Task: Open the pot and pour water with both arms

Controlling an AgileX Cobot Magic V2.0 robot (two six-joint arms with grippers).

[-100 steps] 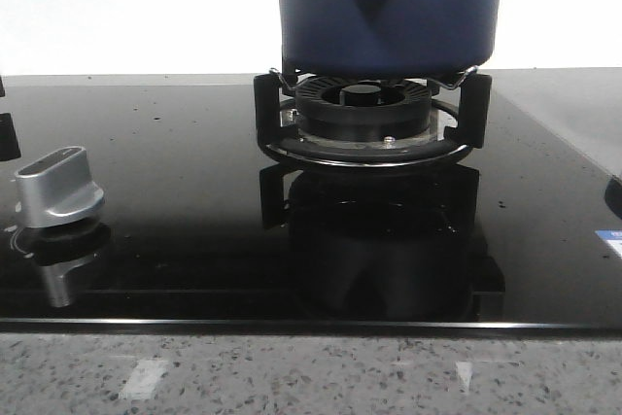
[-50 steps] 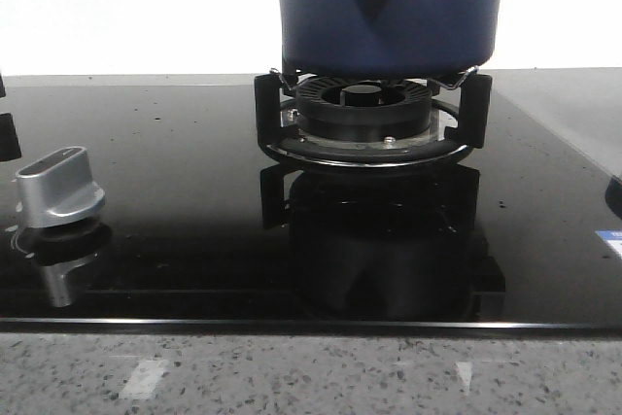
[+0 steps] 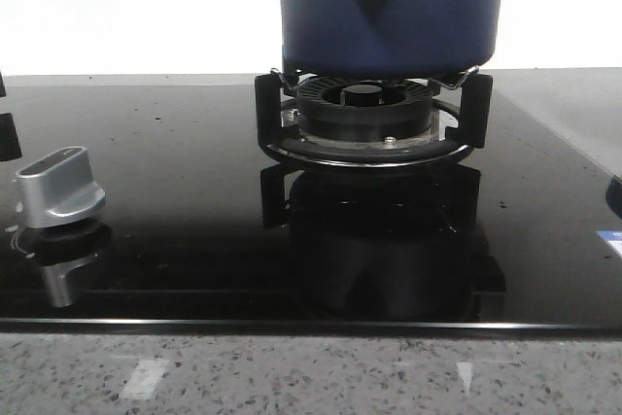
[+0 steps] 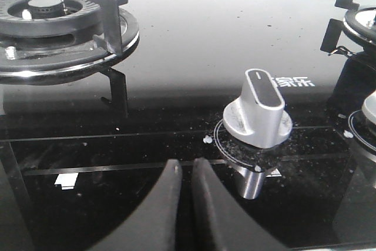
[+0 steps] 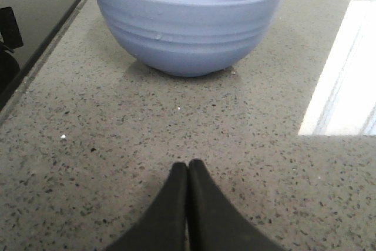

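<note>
Dark blue pot point(image 3: 389, 12) sits on the burner grate point(image 3: 369, 123) near the hob's back edge.
Left gripper point(image 4: 183, 171) and right gripper point(image 5: 187, 174): fingers pressed together, empty; right faces a blue bowl point(image 5: 188, 19).

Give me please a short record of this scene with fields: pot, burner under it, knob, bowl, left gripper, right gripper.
pot: dark blue, standing on the grate; top cut off by the front view, lid not visible
burner: black ring under the pot, no flame visible
knob: silver, on the black glass hob, beyond the left gripper
bowl: light blue, on the speckled counter, inside looks empty as far as visible
left gripper: shut, holding nothing
right gripper: shut, holding nothing, above the counter before the bowl
</note>
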